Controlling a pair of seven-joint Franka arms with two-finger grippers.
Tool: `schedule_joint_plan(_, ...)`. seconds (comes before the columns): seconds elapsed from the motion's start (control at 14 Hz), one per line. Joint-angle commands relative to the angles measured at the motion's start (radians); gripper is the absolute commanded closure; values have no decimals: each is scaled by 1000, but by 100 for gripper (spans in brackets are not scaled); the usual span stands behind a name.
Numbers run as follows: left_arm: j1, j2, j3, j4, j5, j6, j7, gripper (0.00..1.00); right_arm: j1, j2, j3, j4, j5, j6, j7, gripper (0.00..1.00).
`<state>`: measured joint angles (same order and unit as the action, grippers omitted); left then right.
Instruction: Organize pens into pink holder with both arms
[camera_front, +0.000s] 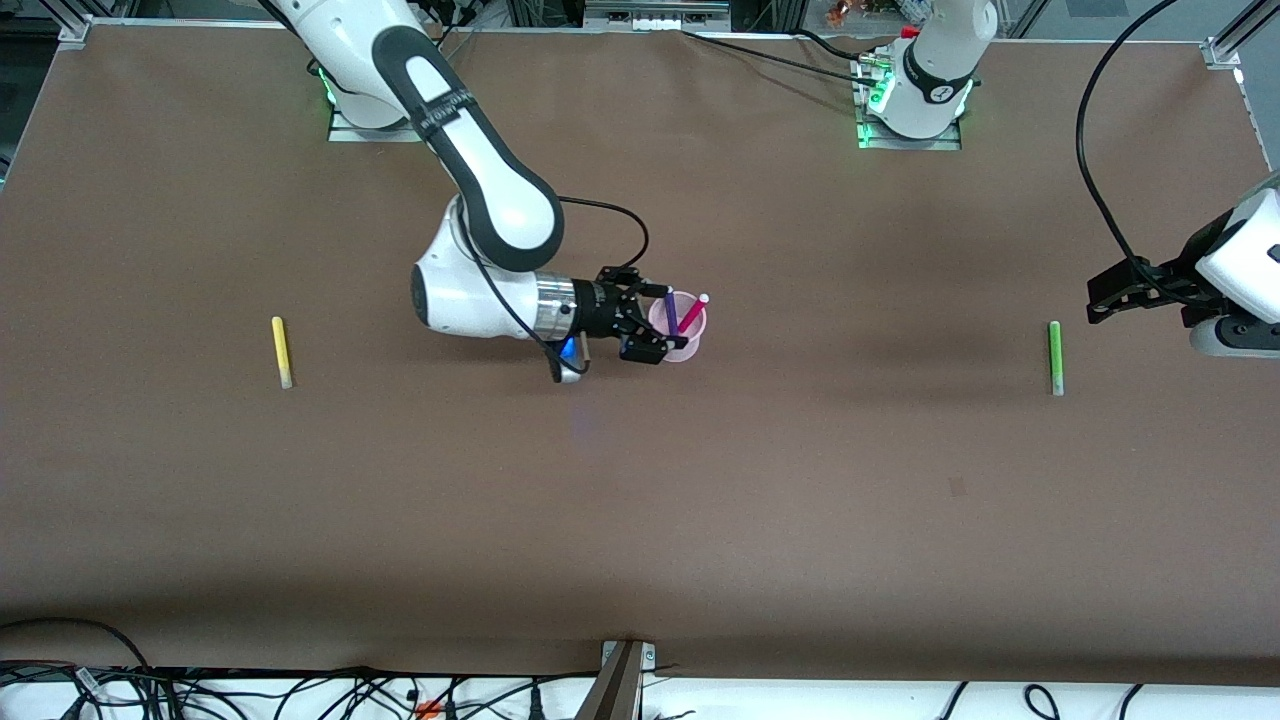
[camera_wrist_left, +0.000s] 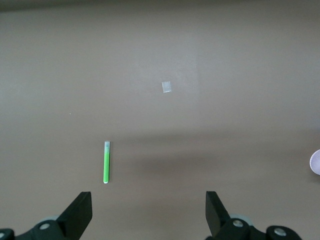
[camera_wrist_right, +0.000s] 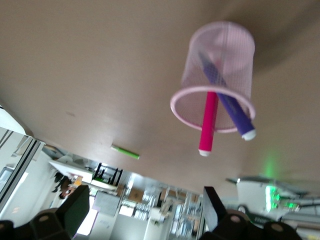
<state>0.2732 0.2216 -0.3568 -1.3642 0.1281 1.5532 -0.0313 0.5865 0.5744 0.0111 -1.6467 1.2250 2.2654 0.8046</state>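
Observation:
The pink holder stands at mid-table with the dark purple pen and the magenta pen leaning in it. The right wrist view shows the holder with the magenta pen and the purple pen. My right gripper is open and empty, in the air above the table near the holder. The yellow pen lies toward the right arm's end. The green pen lies toward the left arm's end and also shows in the left wrist view. My left gripper is open and empty above the table near the green pen.
A small pale square patch shows on the brown table. Black cables lie along the table edge nearest the front camera, and a metal bracket stands at its middle.

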Motion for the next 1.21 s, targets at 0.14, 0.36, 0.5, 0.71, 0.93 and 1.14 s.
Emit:
schedule_joint_plan(0.14,14,-5,-2,0,-25,-12,4,0,-4,-227,-114,-183,-194,-41,-160,0)
schedule_joint_plan(0.36,17,-5,-4,0,-25,-13,4,0,-4,-388,-152,-281,-505,-70,-160,0)
schedule_joint_plan(0.5,8,-34,10,-28,-59,-13,1,0,-4,-493,-200,-326,-693,-156,-185,0)
schedule_joint_plan(0.71,-179,-152,255,-177,-143,36,7,0,-4,-597,-264,-323,-859,-303,-281,0)
schedule_joint_plan(0.93,-287,-347,335,-442,-133,154,8,0,-4,-691,-280,-318,-1034,-404,-327,0)
schedule_joint_plan(1.14,-296,-311,338,-402,-131,130,10,0,-80,-740,-272,-303,-1081,-496,-451,0)
